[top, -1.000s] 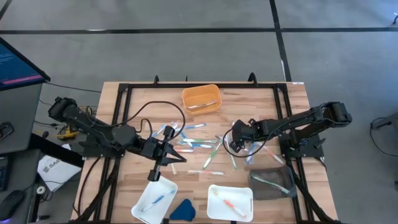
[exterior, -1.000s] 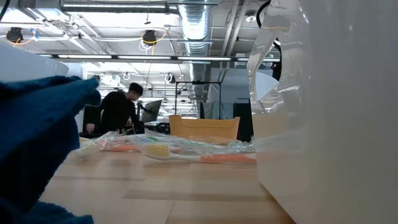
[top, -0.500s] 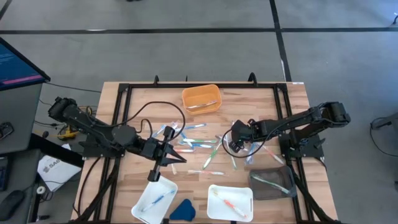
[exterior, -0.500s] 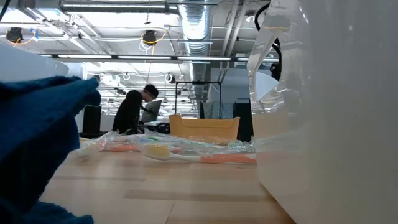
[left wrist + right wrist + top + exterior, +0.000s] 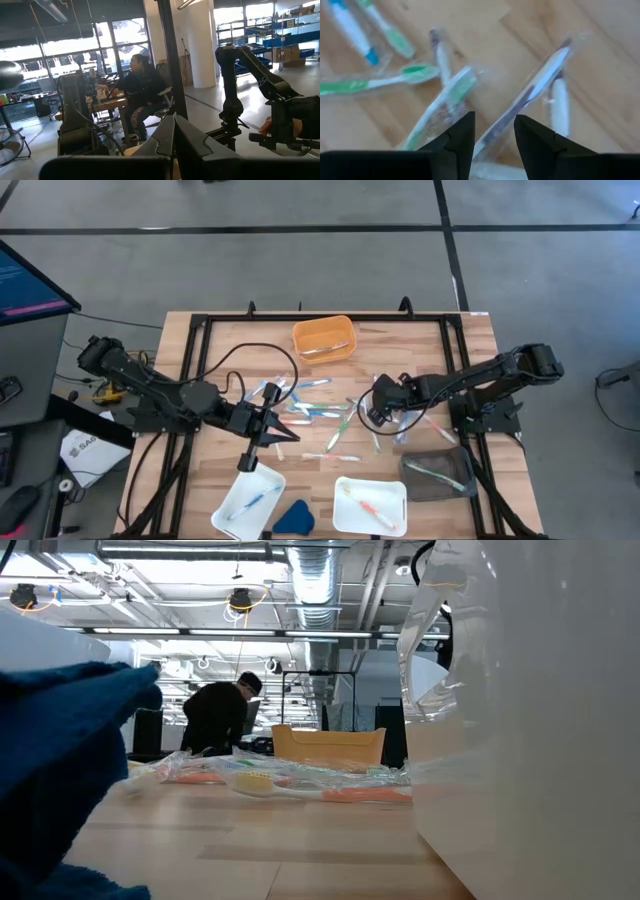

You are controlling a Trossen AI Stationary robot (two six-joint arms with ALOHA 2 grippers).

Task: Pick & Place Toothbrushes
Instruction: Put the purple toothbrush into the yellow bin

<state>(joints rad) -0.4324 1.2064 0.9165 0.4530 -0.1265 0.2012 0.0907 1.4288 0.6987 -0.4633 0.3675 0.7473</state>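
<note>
Right wrist view: right hand (image 5: 493,131) fingers spread astride a purple-white wrapped toothbrush (image 5: 530,97) on the table (image 5: 485,35).

A table (image 5: 215,330) of pale, matt wood planks with visible grain carries toothbrushes (image 5: 320,412) of coloured plastic, each sealed in a clear, glossy, crinkled wrapper (image 5: 530,90). Black metal framing (image 5: 325,319) edges the tabletop. An orange tray (image 5: 323,338) and two white trays (image 5: 248,500) look like smooth plastic; a grey tray (image 5: 437,475) appears translucent. A dark-blue cloth (image 5: 50,770) shows a soft, fuzzy nap. The fingers (image 5: 460,137) of the right arm are matt black.
</note>
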